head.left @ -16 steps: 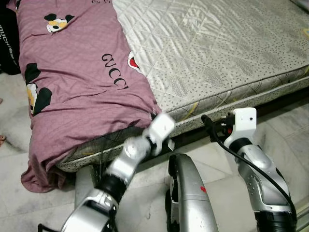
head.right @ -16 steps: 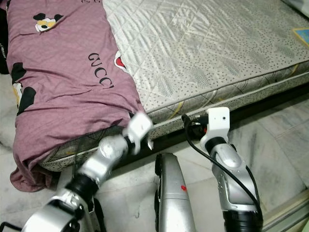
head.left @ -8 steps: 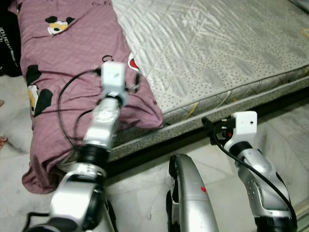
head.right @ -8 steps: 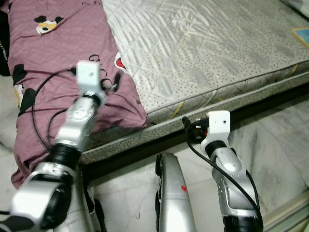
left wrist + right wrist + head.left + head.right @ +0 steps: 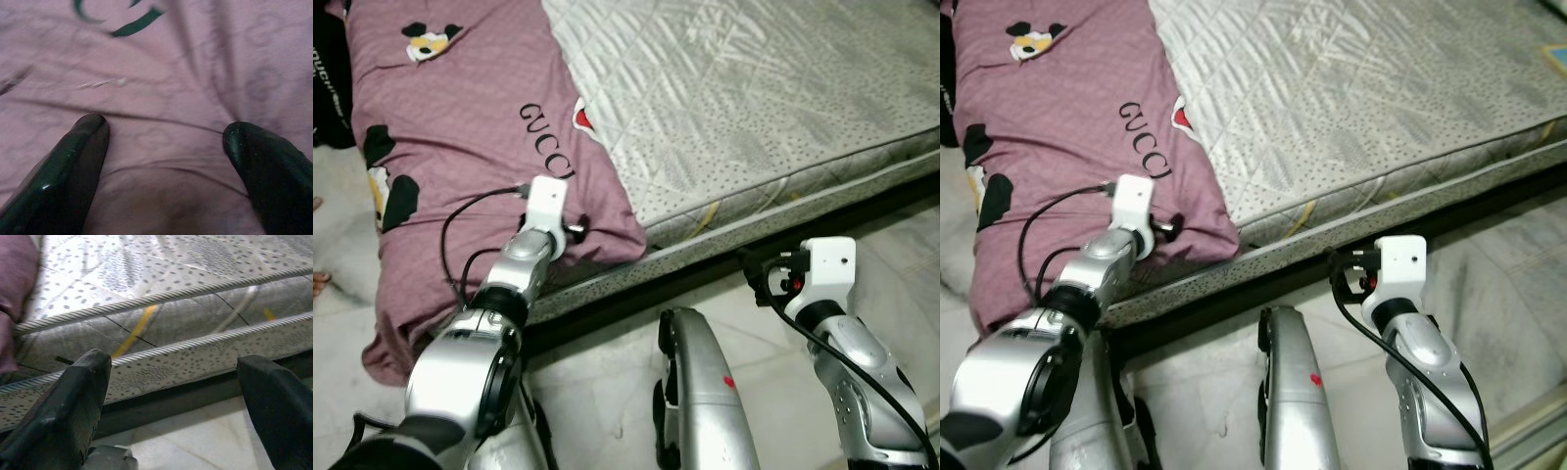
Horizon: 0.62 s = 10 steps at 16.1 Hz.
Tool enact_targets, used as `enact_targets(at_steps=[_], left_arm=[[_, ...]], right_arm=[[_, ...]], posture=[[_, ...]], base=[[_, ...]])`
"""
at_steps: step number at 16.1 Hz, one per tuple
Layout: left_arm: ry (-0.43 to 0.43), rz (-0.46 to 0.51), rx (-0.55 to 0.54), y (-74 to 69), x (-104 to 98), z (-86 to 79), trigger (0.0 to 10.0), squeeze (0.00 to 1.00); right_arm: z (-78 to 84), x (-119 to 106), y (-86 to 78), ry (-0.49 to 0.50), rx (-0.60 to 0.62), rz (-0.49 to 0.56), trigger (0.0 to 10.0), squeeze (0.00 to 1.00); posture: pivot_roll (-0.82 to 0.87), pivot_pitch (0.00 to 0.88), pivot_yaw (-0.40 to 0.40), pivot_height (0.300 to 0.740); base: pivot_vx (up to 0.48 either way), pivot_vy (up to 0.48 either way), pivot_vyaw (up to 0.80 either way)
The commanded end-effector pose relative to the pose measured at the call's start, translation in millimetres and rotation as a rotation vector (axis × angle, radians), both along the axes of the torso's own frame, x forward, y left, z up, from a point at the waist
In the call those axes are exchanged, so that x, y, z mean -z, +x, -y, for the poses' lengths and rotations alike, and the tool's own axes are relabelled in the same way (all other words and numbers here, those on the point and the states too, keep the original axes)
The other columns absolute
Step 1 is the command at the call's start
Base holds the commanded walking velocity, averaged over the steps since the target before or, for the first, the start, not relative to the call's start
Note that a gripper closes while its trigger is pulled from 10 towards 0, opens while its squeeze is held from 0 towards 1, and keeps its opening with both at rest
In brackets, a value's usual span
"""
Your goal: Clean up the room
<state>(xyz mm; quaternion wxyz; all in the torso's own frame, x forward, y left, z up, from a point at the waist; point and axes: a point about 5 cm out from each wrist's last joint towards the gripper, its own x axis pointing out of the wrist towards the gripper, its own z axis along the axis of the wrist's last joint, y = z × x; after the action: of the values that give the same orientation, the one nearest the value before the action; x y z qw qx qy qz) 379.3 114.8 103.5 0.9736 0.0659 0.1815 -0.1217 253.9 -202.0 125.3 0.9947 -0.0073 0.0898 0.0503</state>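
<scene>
Bedside, head cams: I've got the left arm reaching fwd over the near corner of the mauve bedsheet (image 5: 470, 127), the sheet w/ black lettering and cartoon prints that covers the left part of the mattress (image 5: 754, 108) and hangs over its near edge and left side toward the floor (image 5: 607, 392). The rest of the mattress is bare, grey quilted, w/ corded piping along the side. Left gripper (image 5: 166, 147) sits right over the cloth: in the left wrist view both black fingers (image 5: 73, 161) are spread wide apart w/ wrinkled mauve fabric and part of the lettering between and beyond them; nothing is pinched, and I can't tell if the tips are touching the sheet. From the head cams its white wrist block is above the sheet's folded corner, just by the mattress edge, cable looping off to the left. Right arm is held low over the pale marble tile floor, short of the bed. Right gripper (image 5: 171, 396) points at the mattress side; its fingers (image 5: 63, 411) are also wide open, holding nothing, w/ the piped mattress edge, a dark gap under the bed and a bit of tile framed between them, plus a sliver of the mauve sheet at one side. Dark bag or garment (image 5: 328, 88) lies on the floor at far left, beside the sheet.
</scene>
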Motion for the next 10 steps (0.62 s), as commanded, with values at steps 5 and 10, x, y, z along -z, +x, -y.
enact_targets(at_steps=[5,10], left_arm=[[0.002,-0.101,0.294,-24.0,23,69.5,10.0,0.0],[0.113,0.258,0.215,-2.1,-21,51.0,10.0,0.0]], right_arm=[[-12.9,-1,2.6,0.026,-0.019,0.004,10.0,0.0],[-23.9,-8,18.4,0.058,-0.026,0.069,10.0,0.0]], posture=[[-0.28,0.237,-0.024,0.522],[-0.24,0.17,0.003,0.522]], base=[[0.0,0.0,0.0],[0.0,0.0,0.0]])
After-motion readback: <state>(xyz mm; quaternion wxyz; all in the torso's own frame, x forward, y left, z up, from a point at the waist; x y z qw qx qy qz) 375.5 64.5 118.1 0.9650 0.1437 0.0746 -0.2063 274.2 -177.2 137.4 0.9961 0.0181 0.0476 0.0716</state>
